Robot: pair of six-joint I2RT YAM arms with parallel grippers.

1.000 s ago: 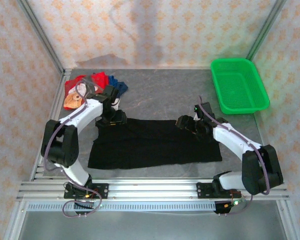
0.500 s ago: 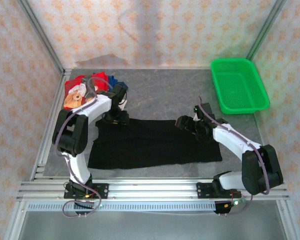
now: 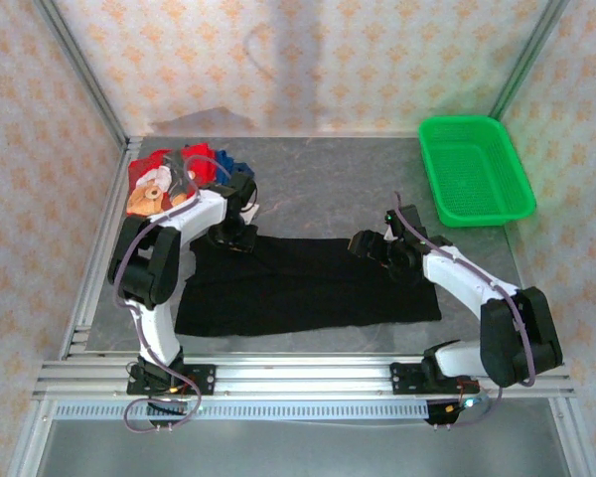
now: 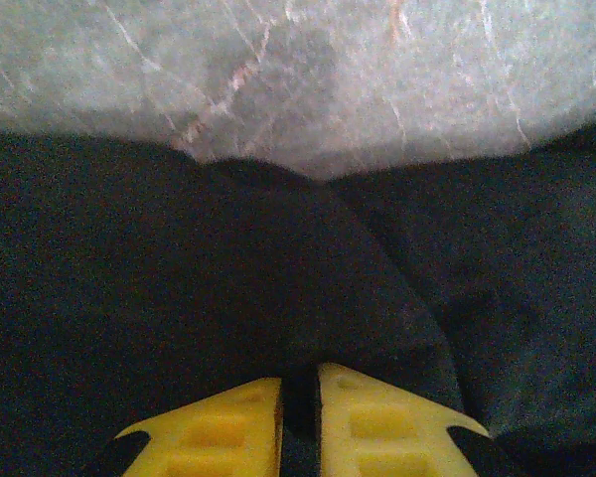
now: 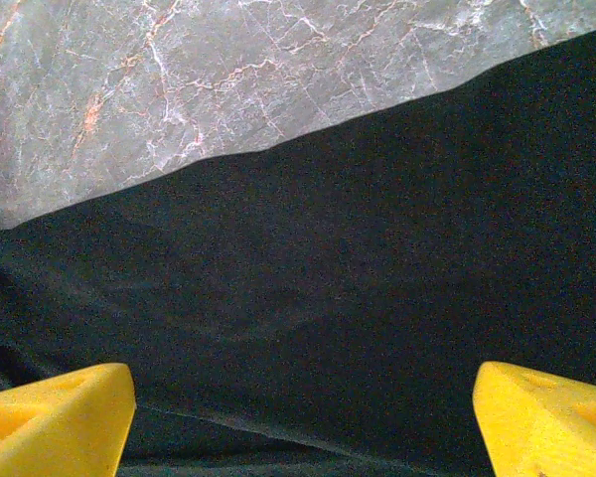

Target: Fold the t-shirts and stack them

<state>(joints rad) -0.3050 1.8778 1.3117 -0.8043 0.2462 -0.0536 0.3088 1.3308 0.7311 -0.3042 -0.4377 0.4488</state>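
Top external view suggests an early stage. The large black cloth t-shirt (image 3: 308,283) lies flat mid-table, and the left gripper (image 3: 233,238) is pinched on its 11 o'clock corner. The right gripper (image 3: 366,244) hovers agape at 1 o'clock. The red cartoon-print cloth t-shirt (image 3: 139,171) and blue cloth t-shirt (image 3: 230,160) (crumpled, table's 10 o'clock) wait — nothing stacked yet.

Bright, even overhead light fills the top view, a faint grey shadow smudging the patterned back wall (image 3: 278,50) at upper centre. Wrist views are dimmer and grainy: the black cloth t-shirt (image 4: 179,298) nearly featureless, the grey marbled tabletop (image 4: 328,70) soft-focused.
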